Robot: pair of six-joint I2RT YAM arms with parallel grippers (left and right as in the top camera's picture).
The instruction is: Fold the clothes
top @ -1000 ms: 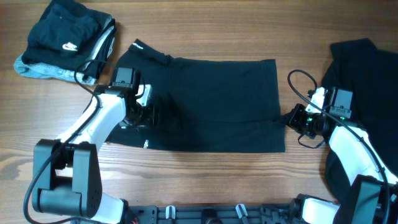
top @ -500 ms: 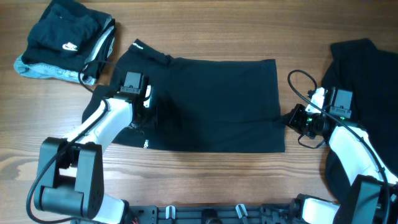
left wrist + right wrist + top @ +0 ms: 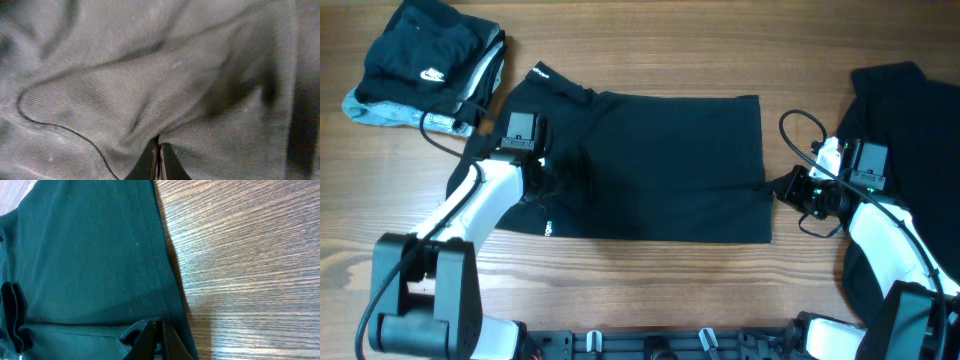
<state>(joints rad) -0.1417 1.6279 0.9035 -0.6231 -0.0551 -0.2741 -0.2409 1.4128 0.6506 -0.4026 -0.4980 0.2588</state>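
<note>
Leftward, toward 9 o'clock, was where things had shifted in the last half second. The left arm's wrist had slid that way, and the black garment (image 3: pixel 660 165) had crept after it, its right edge and lower-left white tag both a little nearer 9.

That garment lay spread at the middle of the bench (image 3: pixel 650 285), its long axis running 9 to 3 o'clock. Its labelled top corner pointed toward 10.

The left gripper (image 3: pixel 558 176) sat on the 9 o'clock end, pressed together on a raised pleat of cloth in its wrist view (image 3: pixel 158 150). The right gripper (image 3: pixel 788 187) met the 3 o'clock hem, also closed and, by its wrist view (image 3: pixel 156 328), pinching that edge.

Each arm held its own end, so any fold probably turned on carrying one end along the long axis.

A folded pile (image 3: pixel 425 65) rested at 10 o'clock, and another dark heap (image 3: pixel 905 120) at 3.
</note>
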